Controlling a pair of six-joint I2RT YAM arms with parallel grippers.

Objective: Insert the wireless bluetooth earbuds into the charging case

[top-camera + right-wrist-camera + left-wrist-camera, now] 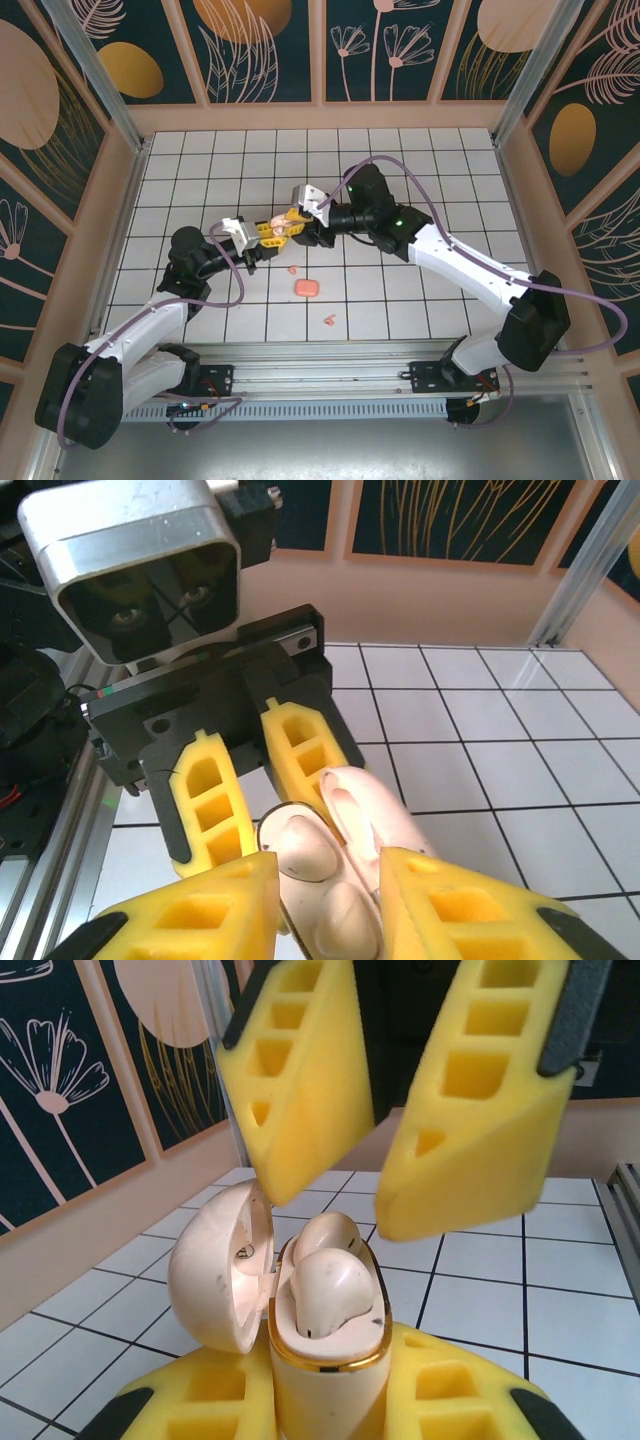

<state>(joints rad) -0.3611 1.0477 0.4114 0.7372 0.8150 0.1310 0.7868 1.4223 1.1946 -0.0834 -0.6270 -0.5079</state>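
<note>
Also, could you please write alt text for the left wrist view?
An open cream case, gripped by the left hand, holds two cream earbuds. The right hand hangs open just above them.

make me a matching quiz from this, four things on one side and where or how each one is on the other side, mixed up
Things:
1. cream case
2. cream earbuds
3. pink case
4. right gripper

States:
A. lying on the tiled table
B. open, poised above the cream case
C. clamped in the left gripper, lid open
D. sitting in the open case

Pairs: 1-C, 2-D, 3-A, 4-B
</note>
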